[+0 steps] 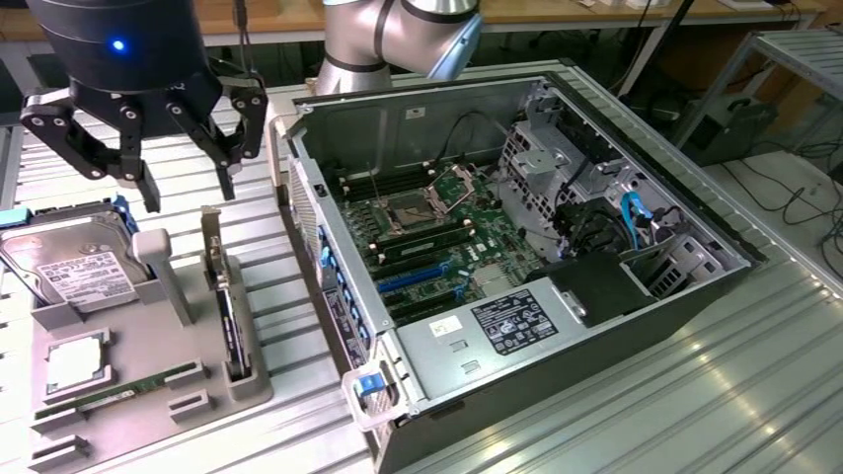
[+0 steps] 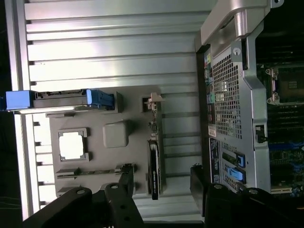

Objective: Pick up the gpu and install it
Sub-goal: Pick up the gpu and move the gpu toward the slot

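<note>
The gripper [image 1: 188,190] hangs with its black fingers [image 1: 142,183] spread wide and nothing between them. It is raised above the grey holder tray [image 1: 172,395] on the exterior view's left. The gpu [image 1: 231,316] stands on its long edge in a slot of that tray. Its silver bracket points up towards the gripper, and it is clear of both fingers.

In the wrist view the gpu [image 2: 154,164] runs lengthwise through the gap of the open gripper [image 2: 161,183]. It sits nearer the tray-side finger than the finger by the computer case [image 2: 237,118]. The card sits outside the open computer case [image 1: 527,247], just beside its rear wall. On the same tray lie a hard drive [image 1: 66,262] and a RAM stick [image 1: 132,385], apart from the gpu.
</note>
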You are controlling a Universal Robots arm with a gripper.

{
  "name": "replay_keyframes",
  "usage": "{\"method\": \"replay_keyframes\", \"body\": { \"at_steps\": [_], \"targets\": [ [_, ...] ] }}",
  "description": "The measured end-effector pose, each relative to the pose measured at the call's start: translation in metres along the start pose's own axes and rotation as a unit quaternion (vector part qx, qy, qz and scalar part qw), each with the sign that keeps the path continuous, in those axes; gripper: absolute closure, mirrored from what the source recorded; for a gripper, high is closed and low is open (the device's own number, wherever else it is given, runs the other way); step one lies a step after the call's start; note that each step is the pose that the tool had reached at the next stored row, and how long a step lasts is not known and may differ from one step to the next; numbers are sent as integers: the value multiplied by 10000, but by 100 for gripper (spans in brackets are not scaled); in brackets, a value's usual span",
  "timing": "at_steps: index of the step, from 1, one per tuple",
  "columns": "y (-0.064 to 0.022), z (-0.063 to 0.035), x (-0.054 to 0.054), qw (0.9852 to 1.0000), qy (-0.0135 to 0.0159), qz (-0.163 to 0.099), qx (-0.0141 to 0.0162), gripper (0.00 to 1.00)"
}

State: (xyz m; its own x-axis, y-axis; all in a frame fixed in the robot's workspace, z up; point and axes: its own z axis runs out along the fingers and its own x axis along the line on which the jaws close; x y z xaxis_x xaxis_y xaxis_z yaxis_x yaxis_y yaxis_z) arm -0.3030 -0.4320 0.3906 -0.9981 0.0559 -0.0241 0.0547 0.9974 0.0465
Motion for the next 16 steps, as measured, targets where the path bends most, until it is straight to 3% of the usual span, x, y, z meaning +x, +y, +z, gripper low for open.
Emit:
{"method": "replay_keyframes", "body": {
  "at_steps": [1,16],
  "targets": [
    [9,13,1,10000,0,-35,5,40],
    [-14,140,32,9993,9,-382,20,40]
  ]
}}
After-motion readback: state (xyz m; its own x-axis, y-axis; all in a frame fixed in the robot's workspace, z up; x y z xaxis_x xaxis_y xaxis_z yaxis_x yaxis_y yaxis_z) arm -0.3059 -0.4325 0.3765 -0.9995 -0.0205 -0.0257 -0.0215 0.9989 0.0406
